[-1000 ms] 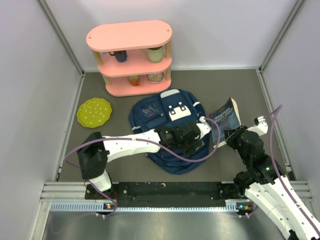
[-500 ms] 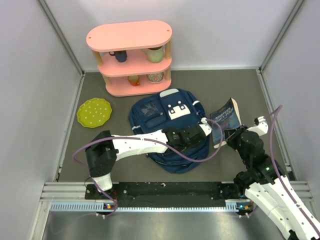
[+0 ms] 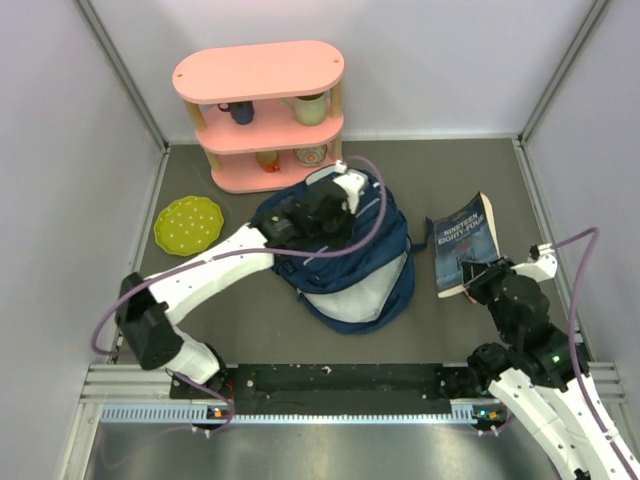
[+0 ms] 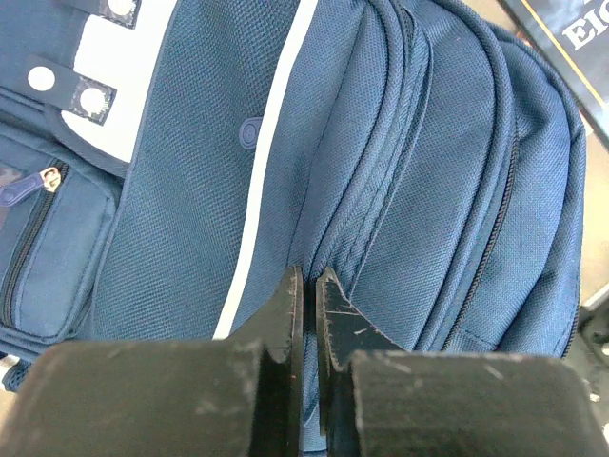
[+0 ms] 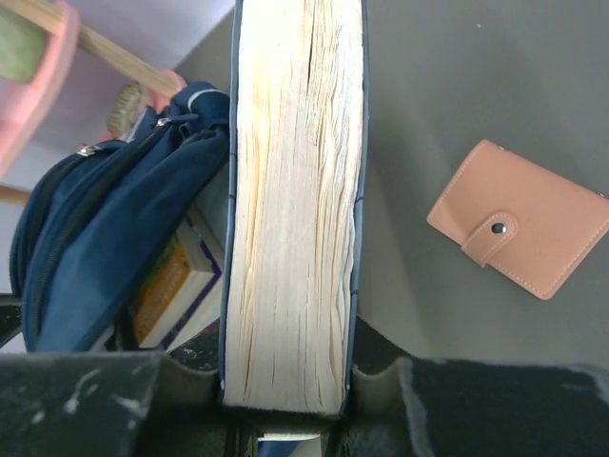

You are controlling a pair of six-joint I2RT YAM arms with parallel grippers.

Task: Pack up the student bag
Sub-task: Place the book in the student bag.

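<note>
— Where was the student bag [image 3: 385,245]?

— Flat in the middle of the grey table [image 3: 270,322], navy, with its white stripe and the white patch with buckles facing up. Its mouth gaped on the side toward the right arm, and a colourful volume [image 5: 171,281] showed inside it.

— And the left claw [image 4: 306,286]?

— Right on the bag, near its far end. It was clenched tight, tips together on a ridge of fabric beside a zip seam, and it looked to be pinching that fold. The left arm lay across the bag to get there.

— The right claw [image 5: 290,395]?

— Just beside the bag's open side, grasping a thick book [image 5: 295,190] by its lower end, one finger against each cover. The page edges faced the wrist camera. From above, the dark blue cover with white lettering leaned away from the bag.

— Anything past the book?

— A tan wallet [image 5: 519,217] with a snap tab, lying flat on the table on the far side of the book from the bag, apart from both.

— And the rest?

— A pink shelf [image 3: 258,72] stood just behind the bag with cups [image 3: 311,108] on its tiers. A yellow-green plate [image 3: 188,224] lay well off the bag on the left arm's side.
</note>
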